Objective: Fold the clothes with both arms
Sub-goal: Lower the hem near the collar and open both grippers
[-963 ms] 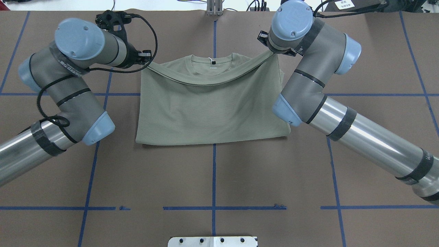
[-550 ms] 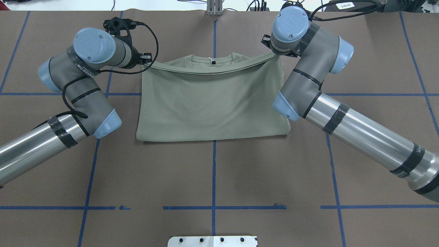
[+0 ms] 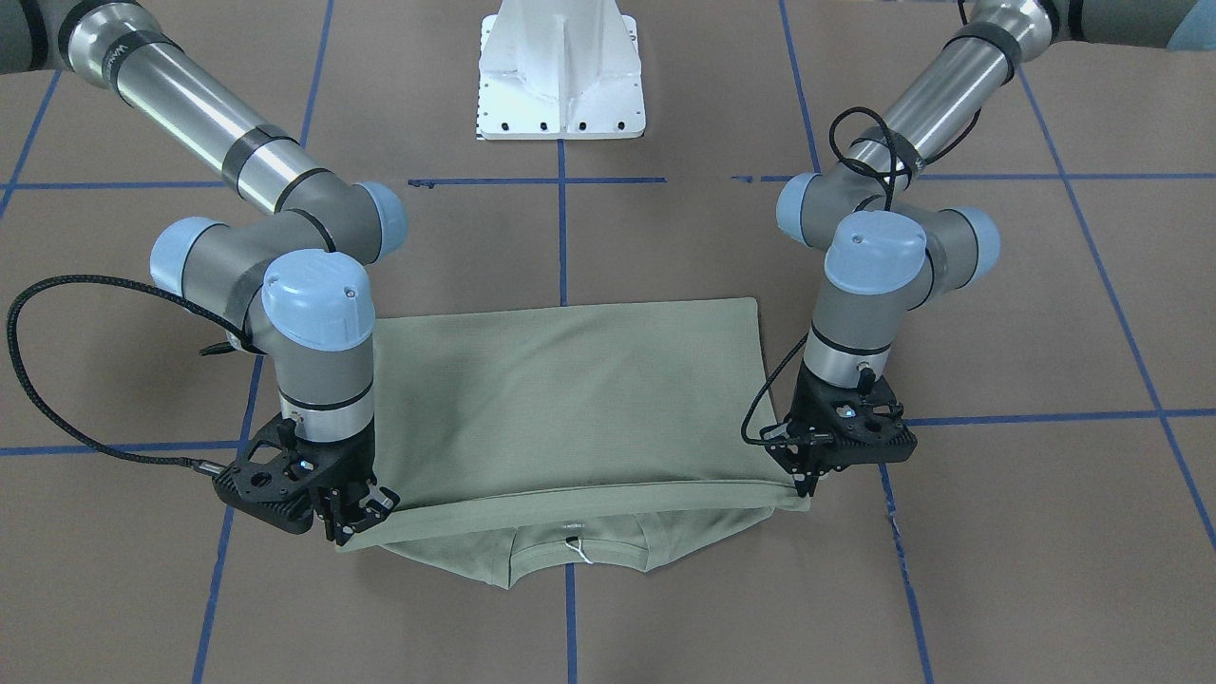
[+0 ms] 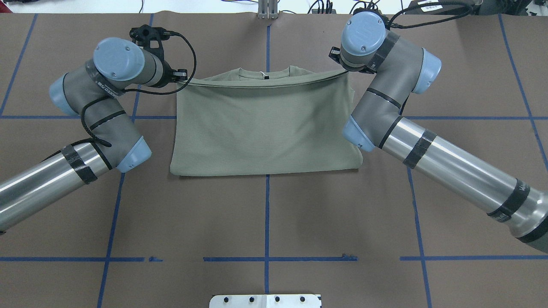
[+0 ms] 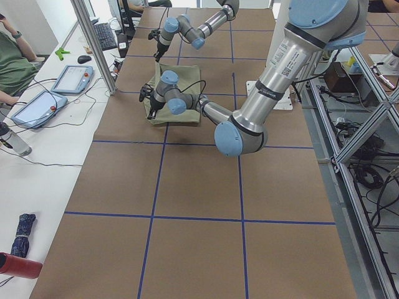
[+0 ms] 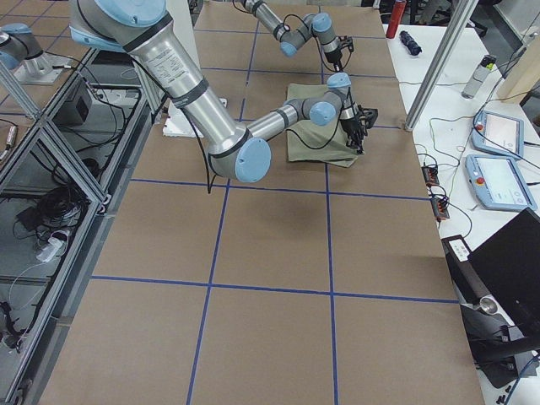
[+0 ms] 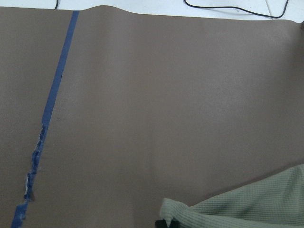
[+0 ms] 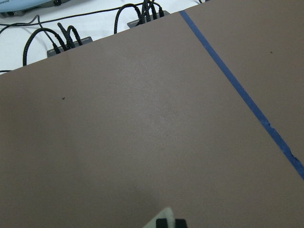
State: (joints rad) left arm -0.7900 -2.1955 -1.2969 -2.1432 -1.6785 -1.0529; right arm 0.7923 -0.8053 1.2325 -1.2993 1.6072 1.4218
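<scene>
The sage-green shirt [image 4: 265, 124] lies folded on the brown table, its bottom layer flat. Its crew neck [image 4: 264, 73] with a white tag [image 3: 573, 546] peeks out past the top layer's far edge. My left gripper [image 4: 185, 79] is shut on the top layer's left corner and holds it just above the table; it also shows in the front view [image 3: 806, 484]. My right gripper [image 4: 344, 68] is shut on the right corner, as the front view [image 3: 351, 527] also shows. The held hem runs nearly straight between them. A cloth corner [image 7: 237, 209] shows in the left wrist view.
The white pedestal base [image 3: 560, 76] stands at the robot's side of the table. Blue tape lines [image 4: 266, 214] grid the brown mat. Cables [image 8: 137, 14] lie beyond the far table edge. Operator desks with tablets [image 5: 68, 78] flank that far side.
Both grippers have carried the held hem farther toward the neck and lower. The hem has gone from a sagging curve to nearly straight, covering more of the collar area.
</scene>
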